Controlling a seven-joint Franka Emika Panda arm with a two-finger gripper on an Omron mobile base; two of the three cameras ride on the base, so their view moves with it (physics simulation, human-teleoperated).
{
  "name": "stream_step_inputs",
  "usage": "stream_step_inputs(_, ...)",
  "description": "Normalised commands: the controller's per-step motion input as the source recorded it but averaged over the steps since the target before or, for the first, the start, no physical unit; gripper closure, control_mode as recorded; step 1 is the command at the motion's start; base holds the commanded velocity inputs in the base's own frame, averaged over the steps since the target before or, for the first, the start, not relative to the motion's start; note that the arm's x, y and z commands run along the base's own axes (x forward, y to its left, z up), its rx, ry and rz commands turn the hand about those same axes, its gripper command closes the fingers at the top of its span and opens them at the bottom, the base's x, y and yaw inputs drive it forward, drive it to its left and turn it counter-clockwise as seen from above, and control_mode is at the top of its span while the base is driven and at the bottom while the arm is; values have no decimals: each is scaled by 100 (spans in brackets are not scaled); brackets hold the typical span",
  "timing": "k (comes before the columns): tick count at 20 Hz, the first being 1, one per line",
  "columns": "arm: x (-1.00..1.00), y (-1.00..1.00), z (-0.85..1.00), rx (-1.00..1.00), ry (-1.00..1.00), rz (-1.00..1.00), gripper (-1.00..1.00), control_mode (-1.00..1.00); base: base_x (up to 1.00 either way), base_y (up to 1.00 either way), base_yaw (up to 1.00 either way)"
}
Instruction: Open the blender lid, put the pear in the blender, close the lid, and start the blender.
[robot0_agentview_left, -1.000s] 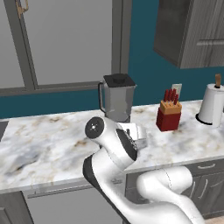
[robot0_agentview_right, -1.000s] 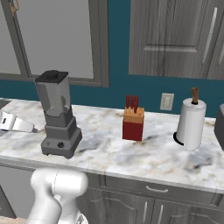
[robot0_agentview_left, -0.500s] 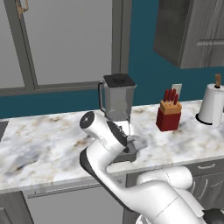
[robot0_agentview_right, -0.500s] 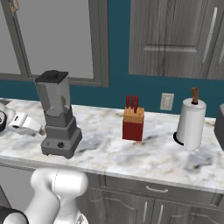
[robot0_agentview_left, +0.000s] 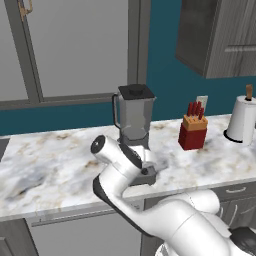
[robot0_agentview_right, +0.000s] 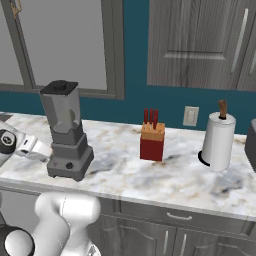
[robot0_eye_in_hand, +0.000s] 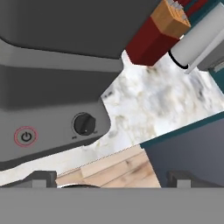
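On a marble bench (robot0_agentview_left: 45, 175), the tool (robot0_eye_in_hand: 109, 177) sits low in front of the blender (robot0_agentview_left: 134, 125), its jaws spread wide and holding nothing. In the hand view the two dark fingertips (robot0_eye_in_hand: 41, 178) frame the blender's grey base at close range, where a red-ringed power button (robot0_eye_in_hand: 26, 136) lies beside a black knob (robot0_eye_in_hand: 84, 124). The white arm (robot0_agentview_left: 122, 162) reaches up from below the bench edge and covers the lower part of the blender in the left base view. The blender stands upright near the front of the bench below a window, and the black lid (robot0_agentview_right: 59, 87) rests on the jar's rim. To the right stands a red knife block (robot0_agentview_right: 152, 142), then, farther right, a paper towel roll (robot0_agentview_right: 217, 142) on its holder. Where the pear is cannot be told.
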Motion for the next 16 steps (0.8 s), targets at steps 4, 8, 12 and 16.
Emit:
stream_step_inputs(4,5,-13,-44,0,1,0,-100,-100,0,0,0)
stream_step_inputs(8,19,-1,-30,0,0,0,-100,-100,0,0,0)
stream_step_inputs(12,33,0,-13,0,0,0,-100,-100,0,0,0)
stream_step_inputs(16,32,4,-11,0,1,0,-100,-100,0,0,0)
